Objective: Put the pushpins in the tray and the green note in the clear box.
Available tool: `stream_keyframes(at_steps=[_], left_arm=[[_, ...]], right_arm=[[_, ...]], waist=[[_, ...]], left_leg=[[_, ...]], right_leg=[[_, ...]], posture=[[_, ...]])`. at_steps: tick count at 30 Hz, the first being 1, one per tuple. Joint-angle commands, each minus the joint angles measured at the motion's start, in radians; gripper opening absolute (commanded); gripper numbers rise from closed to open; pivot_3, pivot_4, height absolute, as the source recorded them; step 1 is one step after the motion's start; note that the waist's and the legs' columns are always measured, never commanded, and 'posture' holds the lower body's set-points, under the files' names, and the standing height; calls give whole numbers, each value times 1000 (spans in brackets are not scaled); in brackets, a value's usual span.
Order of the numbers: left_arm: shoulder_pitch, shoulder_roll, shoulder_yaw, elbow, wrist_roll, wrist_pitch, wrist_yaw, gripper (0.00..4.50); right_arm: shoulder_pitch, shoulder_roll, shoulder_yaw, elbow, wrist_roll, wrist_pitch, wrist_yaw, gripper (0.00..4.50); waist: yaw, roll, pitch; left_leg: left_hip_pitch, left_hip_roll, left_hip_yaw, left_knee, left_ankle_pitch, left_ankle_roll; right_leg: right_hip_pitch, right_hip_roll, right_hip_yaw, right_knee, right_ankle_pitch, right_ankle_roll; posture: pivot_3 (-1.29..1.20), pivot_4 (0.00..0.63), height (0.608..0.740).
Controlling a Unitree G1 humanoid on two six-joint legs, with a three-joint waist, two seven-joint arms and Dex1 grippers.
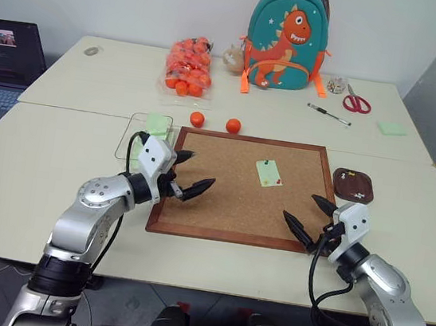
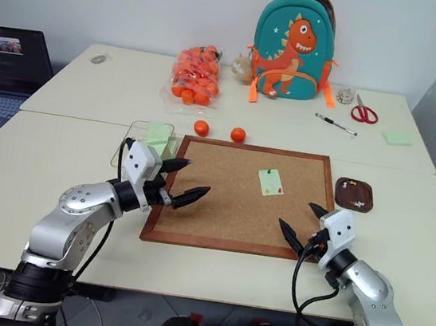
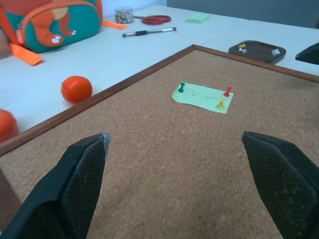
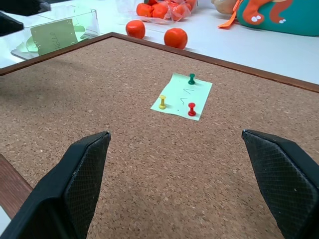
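Note:
The green note (image 1: 268, 172) lies on the cork board (image 1: 227, 212), right of its middle. Three pushpins hold it down: a green one (image 3: 182, 88), a red one (image 3: 227, 91) and a yellow one (image 3: 221, 104). My left gripper (image 1: 201, 169) hovers open over the board's left edge, pointing toward the note, nothing between its fingers. At the board's near right corner my right gripper (image 1: 301, 207) is open and empty too. The dark brown tray (image 1: 362, 196) sits just right of the board with a couple of pale pins in it. The clear box (image 1: 129, 137) stands off the board's far left corner, green paper inside.
Two loose orange balls (image 1: 197, 118) lie just beyond the board, and a bag of them (image 1: 188, 67) sits further back. A dinosaur backpack (image 1: 287, 35) stands at the back, with a pen (image 1: 328, 114), scissors (image 1: 357, 101) and green sticky pad (image 1: 391, 128) to its right. A laptop (image 1: 2, 62) is far left.

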Motion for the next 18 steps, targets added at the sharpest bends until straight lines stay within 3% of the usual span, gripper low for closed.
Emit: stream_keyframes(at_steps=[1,5,8,10,18], left_arm=[[-45,-9,-45,32,45,-32,-4,4462],[-82,-23,-91,91,83,-66,-20,4462],[-115,-42,-108,140,114,-106,-9,4021],[-143,-56,-119,180,128,-116,-8,3404],[-205,-100,-150,320,158,-174,-55,1907]], right_arm=[[-24,6,-11,-49,22,24,-17,4500],[-39,14,-11,-66,35,58,-27,4500],[-49,13,-9,-80,39,79,-31,4500],[-57,8,-10,-95,52,99,-25,4500],[-108,-15,-16,-112,61,209,-58,4500]], waist=[[0,0,0],[-1,0,0],[0,0,0],[0,0,0],[0,0,0]], left_leg=[[0,0,0,0,0,0],[0,0,0,0,0,0],[0,0,0,0,0,0],[0,0,0,0,0,0],[0,-1,0,0,0,0]], right_leg=[[0,0,0,0,0,0],[0,0,0,0,0,0],[0,0,0,0,0,0],[0,0,0,0,0,0],[0,0,0,0,0,0]], posture=[[0,150,740],[0,150,740],[0,150,740],[0,150,740],[0,150,740]])
